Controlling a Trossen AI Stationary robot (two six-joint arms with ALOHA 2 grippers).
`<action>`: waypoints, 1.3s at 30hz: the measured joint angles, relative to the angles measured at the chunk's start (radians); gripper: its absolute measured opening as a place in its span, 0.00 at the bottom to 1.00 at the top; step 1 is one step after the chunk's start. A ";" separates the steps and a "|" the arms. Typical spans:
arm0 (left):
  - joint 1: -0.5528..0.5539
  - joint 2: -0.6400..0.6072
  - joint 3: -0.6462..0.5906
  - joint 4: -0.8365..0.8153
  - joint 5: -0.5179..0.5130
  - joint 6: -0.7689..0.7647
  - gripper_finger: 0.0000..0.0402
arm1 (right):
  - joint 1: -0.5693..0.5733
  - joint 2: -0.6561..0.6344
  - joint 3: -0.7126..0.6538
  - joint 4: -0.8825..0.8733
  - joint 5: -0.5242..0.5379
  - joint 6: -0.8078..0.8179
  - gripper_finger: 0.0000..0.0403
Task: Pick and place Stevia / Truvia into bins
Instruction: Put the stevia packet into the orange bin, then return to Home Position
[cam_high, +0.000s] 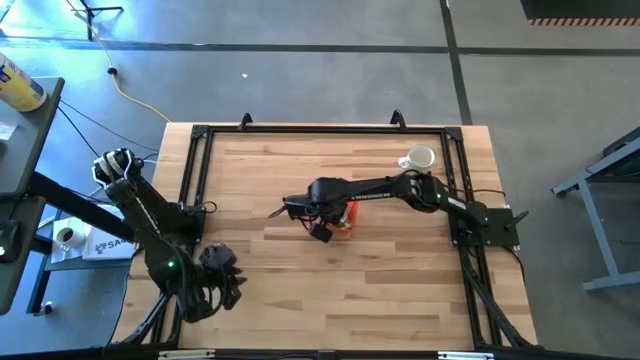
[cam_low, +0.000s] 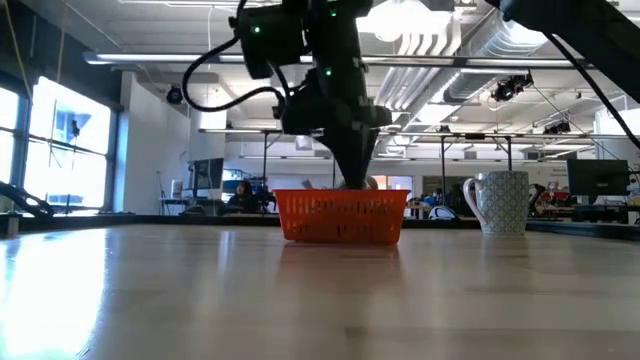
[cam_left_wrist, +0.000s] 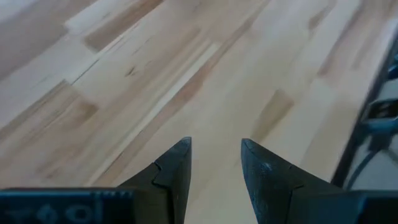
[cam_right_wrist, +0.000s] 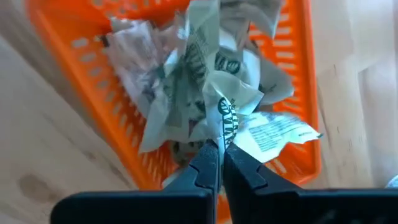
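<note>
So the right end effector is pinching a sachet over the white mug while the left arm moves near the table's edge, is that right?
Not quite. The right end effector pinches a sachet over the orange tray, not the white mug, which stands apart beside it; the right wrist view shows this. The left arm does move near the table's edge.

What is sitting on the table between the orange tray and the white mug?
Nothing: in the low view, only bare wooden table lies between the orange tray and the white mug.

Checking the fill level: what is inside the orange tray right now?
The orange tray holds a crumpled heap of pale green and white sachets. The right gripper is shut on one at the heap's edge. The heap covers most of the tray floor, so any lower sachets stay hidden.
</note>
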 joint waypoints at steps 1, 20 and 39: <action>0.001 0.000 0.000 0.015 -0.020 0.000 0.43 | 0.002 -0.010 -0.006 0.008 0.003 0.000 0.02; 0.003 -0.001 0.000 -0.015 -0.030 0.000 0.43 | 0.098 -0.219 -0.002 -0.048 0.123 0.060 0.60; 0.680 -0.103 0.000 0.589 0.693 1.014 0.43 | 0.501 -0.397 -0.312 0.429 0.269 0.824 0.60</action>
